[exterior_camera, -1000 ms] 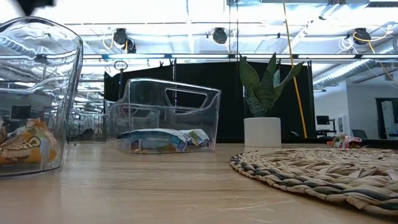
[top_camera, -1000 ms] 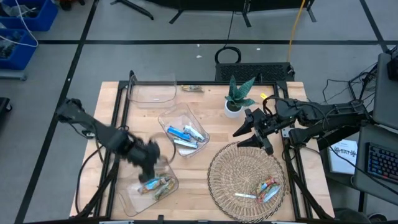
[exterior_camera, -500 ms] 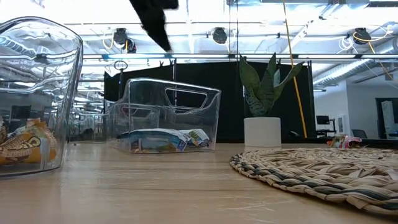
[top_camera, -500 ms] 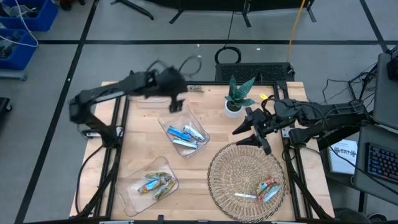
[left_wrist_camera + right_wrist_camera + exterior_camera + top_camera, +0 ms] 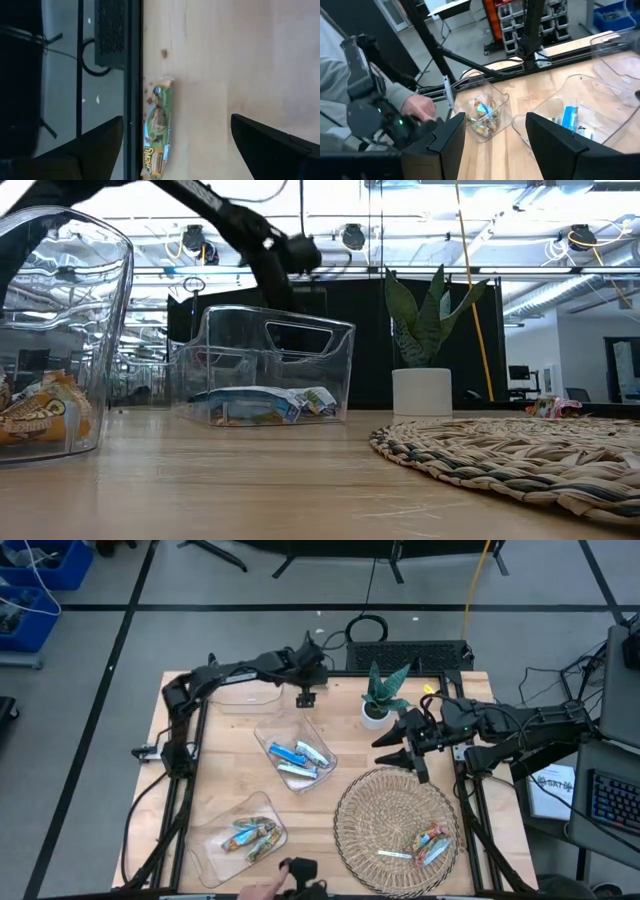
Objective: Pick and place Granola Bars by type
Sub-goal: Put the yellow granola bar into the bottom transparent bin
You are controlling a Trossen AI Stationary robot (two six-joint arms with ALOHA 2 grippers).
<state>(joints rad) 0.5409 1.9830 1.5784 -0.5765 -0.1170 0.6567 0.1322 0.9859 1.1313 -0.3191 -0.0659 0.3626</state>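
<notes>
Hovering spread above a green-gold granola bar (image 5: pixel 157 131) at the bench's (image 5: pixel 330 780) far edge, the left end effector (image 5: pixel 305 698) holds nothing; the right end effector (image 5: pixel 392 747) waits, spread, beside the plant (image 5: pixel 382 692).

green-gold bar (image 5: pixel 156 131), blue bars (image 5: pixel 293 754), tan woven mat (image 5: pixel 372 822)
</notes>
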